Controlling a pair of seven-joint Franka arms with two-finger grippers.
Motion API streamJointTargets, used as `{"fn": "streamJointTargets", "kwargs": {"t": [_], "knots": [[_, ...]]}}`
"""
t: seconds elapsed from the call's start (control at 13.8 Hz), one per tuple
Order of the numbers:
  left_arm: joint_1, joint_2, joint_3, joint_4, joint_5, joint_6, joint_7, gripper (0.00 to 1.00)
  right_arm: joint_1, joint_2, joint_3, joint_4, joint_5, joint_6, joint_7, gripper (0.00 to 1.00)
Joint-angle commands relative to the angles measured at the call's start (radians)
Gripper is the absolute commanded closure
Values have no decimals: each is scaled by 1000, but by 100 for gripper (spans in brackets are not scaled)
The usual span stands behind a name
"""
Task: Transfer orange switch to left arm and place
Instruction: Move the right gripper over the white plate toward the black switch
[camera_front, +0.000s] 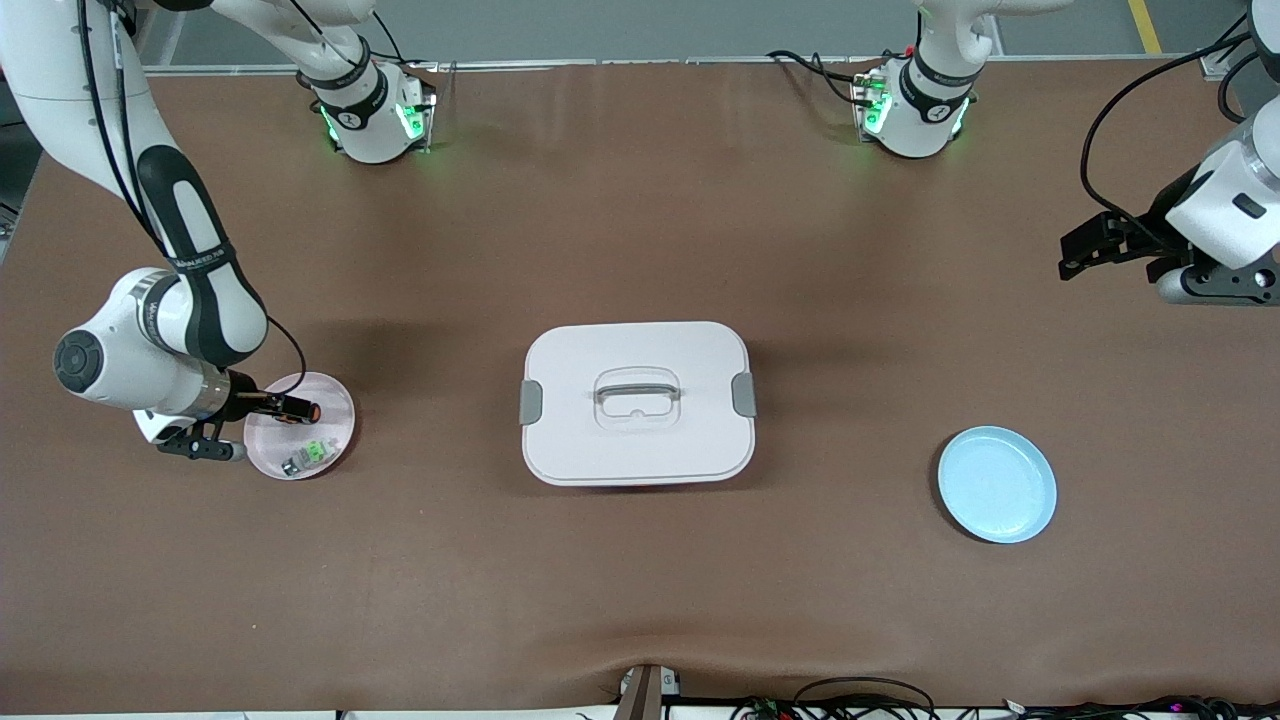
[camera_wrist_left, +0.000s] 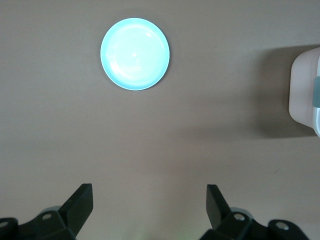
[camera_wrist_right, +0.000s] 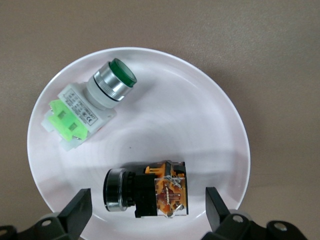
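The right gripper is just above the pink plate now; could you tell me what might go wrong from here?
1. The orange switch lies on its side between the open right gripper fingers; a poor pinch could roll it.
2. The green switch shares the pink plate and could be knocked.
3. The box sits between both plates, so a low carry could strike it.

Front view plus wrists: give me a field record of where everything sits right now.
orange switch: lying on pink plate, between the right pincer's open fingers
green switch: same plate, untouched
right pincer: open, low over pink plate
left pincer: open, waiting over bare table at its own end
box: lid on, mid-table between the plates
blue plate: empty
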Motion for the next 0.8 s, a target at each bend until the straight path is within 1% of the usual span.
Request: {"fn": "streamJointTargets", "kwargs": {"t": [0.0, 0.22, 0.72], "knots": [[2, 11, 0, 25, 12, -20, 5, 0, -4, -3, 6, -17, 21, 20, -21, 0], [2, 11, 0, 23, 12, -20, 5, 0, -3, -3, 7, -48, 22, 67, -21, 0], [2, 13, 1, 23, 12, -20, 5, 0, -3, 5, 10, -51, 25, 69, -21, 0]]}}
